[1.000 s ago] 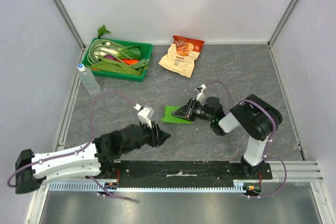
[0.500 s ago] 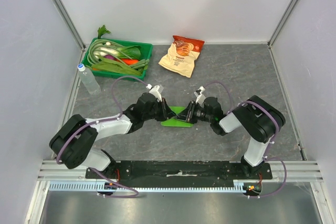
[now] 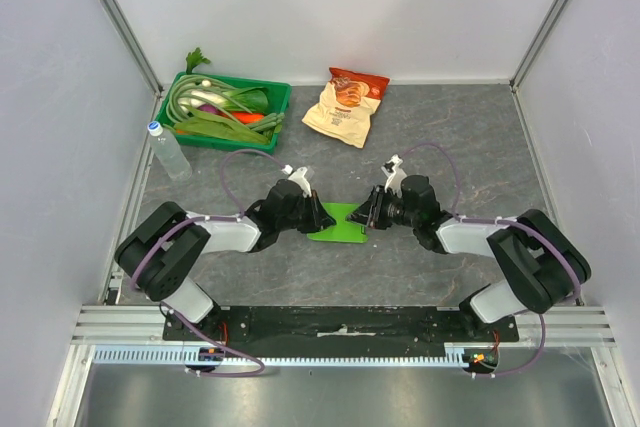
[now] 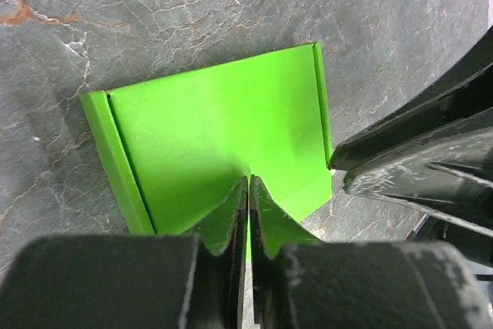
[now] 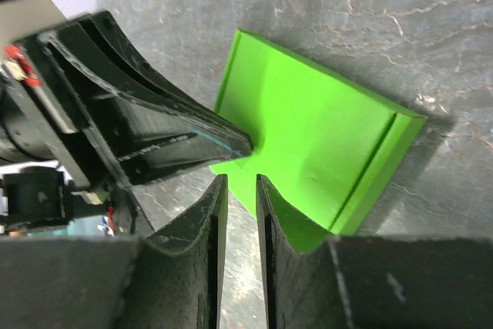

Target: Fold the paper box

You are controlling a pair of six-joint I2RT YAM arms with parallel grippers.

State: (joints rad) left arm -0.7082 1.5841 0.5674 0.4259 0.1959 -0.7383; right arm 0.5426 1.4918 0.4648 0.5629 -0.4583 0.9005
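The paper box (image 3: 343,227) lies flat and lime green on the table's middle, with creased flaps at two edges. My left gripper (image 3: 322,218) reaches it from the left. In the left wrist view the left gripper (image 4: 248,180) is shut over the flat panel of the paper box (image 4: 223,121), with nothing between its jaws. My right gripper (image 3: 366,215) meets the box from the right. In the right wrist view the right gripper (image 5: 241,178) stands open by a narrow gap at a corner of the paper box (image 5: 316,129), and the left gripper's fingers (image 5: 166,117) show opposite.
A dark green tray (image 3: 283,97) of vegetables stands at the back left. A clear water bottle (image 3: 168,152) lies beside it. A beige-and-red snack bag (image 3: 346,107) lies at the back centre. White walls enclose the table on three sides.
My left arm has swung in from the near left to the box and shut over its panel. The right gripper has shifted a little to the right and its jaws have eased apart slightly.
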